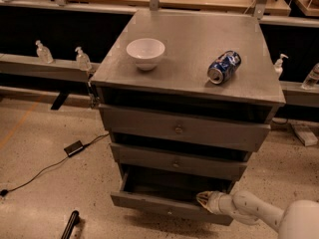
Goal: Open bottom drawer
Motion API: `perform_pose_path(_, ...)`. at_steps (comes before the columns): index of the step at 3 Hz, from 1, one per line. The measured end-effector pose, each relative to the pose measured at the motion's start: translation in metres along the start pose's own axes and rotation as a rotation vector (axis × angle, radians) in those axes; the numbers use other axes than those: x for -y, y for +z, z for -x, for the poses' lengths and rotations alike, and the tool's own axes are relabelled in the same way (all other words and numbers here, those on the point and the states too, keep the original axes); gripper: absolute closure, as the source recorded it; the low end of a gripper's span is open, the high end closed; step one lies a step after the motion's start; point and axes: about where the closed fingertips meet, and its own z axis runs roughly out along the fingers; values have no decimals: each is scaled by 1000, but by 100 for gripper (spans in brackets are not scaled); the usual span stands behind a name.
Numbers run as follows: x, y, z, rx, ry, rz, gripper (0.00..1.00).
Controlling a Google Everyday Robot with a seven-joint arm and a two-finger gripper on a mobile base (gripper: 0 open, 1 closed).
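Grey wood covers all three drawers of the cabinet (189,34), and the bottom drawer (149,204), the lowest and narrowest, already stands partly out. Its flat front sits forward of the two fronts above it, and a dark strip of its inside shows between that front and the middle drawer (174,162). By my judgement the opening is begun but not finished: the drawer looks only part of the way along its travel, and what is left is to draw it further toward the camera until the inside is well exposed. The gripper (205,199) sits at the upper edge of the bottom drawer's front, toward its right end, on a pale arm (249,209) that enters from the lower right corner. It is touching or nearly touching that edge, well to the right of the small round knob (169,213) and a little above it, so the pull seems to be taken on the rim and not on the knob. The claw is pressed together. A white bowl (145,52) and a blue can (224,66) rest on the cabinet's top.
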Motion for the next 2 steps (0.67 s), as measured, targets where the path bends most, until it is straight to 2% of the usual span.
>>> perform_pose_path(2,0,0,1,-5,1,6,100)
